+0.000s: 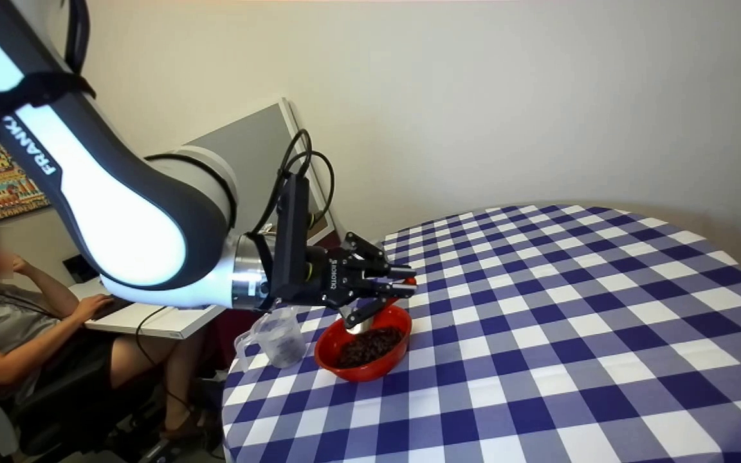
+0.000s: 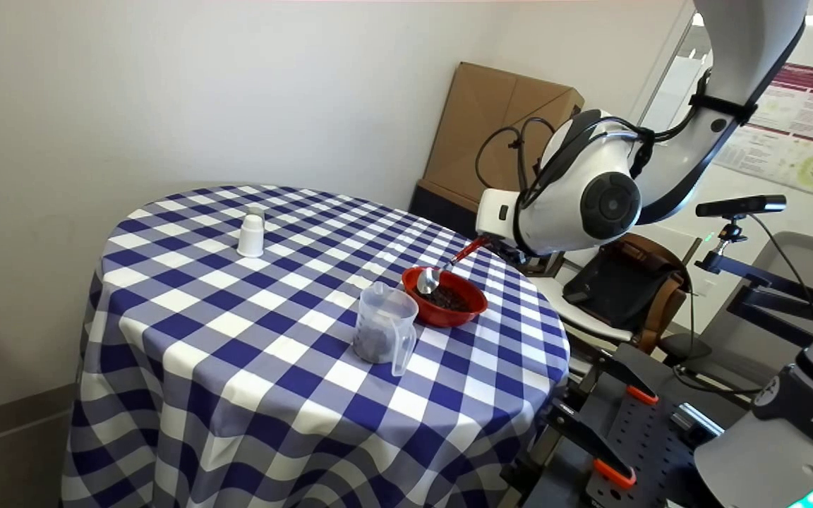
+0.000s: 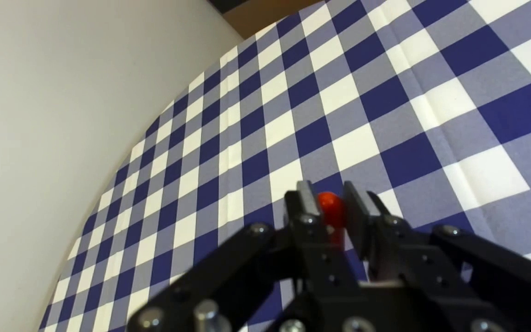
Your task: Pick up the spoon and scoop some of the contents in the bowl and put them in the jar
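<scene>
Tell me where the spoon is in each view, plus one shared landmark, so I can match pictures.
In an exterior view: spoon below centre, partly hidden by the gripper, at the red bowl.
In an exterior view: just right of centre; silver scoop at the bowl's left side, red handle slanting up right.
Wrist view: below and right of centre; only part of the handle, in the gripper.
Shared landmark: blue checked tablecloth, in all three.

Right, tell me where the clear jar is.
In both exterior views, the clear jar stands on the checked tablecloth, just left of the red bowl in the picture; the wrist view does not show it.
</scene>
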Controlling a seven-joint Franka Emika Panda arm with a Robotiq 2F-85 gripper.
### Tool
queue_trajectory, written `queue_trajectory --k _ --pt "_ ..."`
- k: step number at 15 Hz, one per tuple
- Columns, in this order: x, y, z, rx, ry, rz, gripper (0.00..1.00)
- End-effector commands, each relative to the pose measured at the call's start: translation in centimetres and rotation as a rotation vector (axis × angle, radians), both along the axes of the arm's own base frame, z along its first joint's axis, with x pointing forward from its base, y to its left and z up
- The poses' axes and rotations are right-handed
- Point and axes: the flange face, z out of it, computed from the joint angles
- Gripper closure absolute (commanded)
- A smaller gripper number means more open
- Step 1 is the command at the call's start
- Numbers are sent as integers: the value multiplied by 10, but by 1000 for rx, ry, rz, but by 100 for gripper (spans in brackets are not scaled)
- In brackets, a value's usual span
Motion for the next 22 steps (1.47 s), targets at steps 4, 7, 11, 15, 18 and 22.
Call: queue_trajectory --k 4,7,11,15,18,22 --pt "4 -13 -13 -68 -69 3 95" --pt "4 -16 -16 -96 -80 11 95" --pt "4 -17 -18 -131 -83 16 95" --pt "3 -16 -20 -147 -75 14 95" --pt "-1 -16 -22 -157 -23 -14 95" --pt "-6 -18 -25 -174 47 -74 95"
